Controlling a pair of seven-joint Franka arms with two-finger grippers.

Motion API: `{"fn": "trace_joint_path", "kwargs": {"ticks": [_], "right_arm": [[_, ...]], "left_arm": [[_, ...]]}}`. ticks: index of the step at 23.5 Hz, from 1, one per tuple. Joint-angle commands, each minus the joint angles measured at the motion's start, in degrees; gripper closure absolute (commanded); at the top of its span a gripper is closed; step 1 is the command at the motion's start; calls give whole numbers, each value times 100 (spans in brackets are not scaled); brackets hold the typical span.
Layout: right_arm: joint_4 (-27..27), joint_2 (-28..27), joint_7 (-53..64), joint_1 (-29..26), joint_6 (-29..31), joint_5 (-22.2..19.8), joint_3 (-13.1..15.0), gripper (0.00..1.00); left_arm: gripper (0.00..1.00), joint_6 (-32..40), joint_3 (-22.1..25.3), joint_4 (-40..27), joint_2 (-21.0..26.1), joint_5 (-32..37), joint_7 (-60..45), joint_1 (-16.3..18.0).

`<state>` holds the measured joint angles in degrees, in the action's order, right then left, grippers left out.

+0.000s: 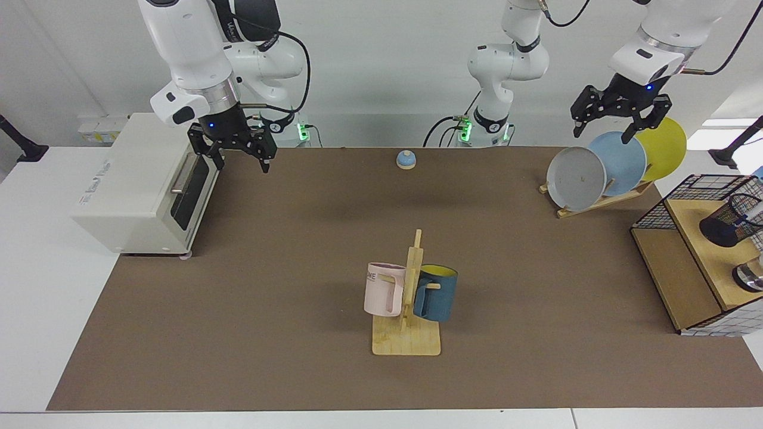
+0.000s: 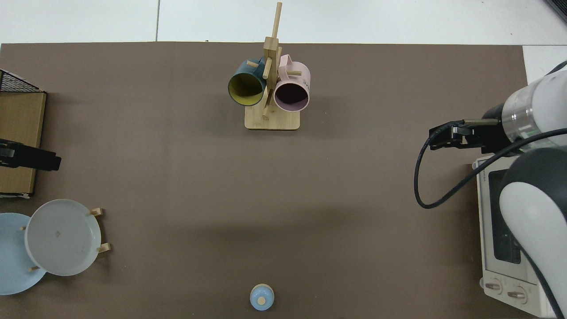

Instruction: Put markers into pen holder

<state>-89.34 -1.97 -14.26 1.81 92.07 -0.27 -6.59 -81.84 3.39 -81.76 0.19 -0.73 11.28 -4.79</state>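
Marker is sitting inside the pen holder, way over at the right edge of the facing view. You can only see a bit of its white barrel poking up near the mesh rim. That little black mesh cup is on the wooden shelf, next to the rectangular wire basket.

Left gripper hangs in the air above the plate rack, just over the blue plate, jaws spread apart with nothing between them. It's well apart from the pen holder.

Right gripper hovers beside the toaster oven, above the far left part of the counter, jaws also apart and empty. In the top view it shows up at the right side.

Mug stand with a pink mug and a dark blue mug is in the middle of the counter, and a small blue bell sits at the far edge.
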Motion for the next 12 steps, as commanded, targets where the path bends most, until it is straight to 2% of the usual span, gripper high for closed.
{"fn": "trace_joint_path", "kwargs": {"ticks": [1,12], "right_arm": [[-136,109,-94,-50,110,9,-62,0],[-136,109,-94,-49,110,9,-62,0]], "left_arm": [[0,-121,-40,98,192,-59,-73,101],[0,-289,-67,81,201,3,-319,92]]}}
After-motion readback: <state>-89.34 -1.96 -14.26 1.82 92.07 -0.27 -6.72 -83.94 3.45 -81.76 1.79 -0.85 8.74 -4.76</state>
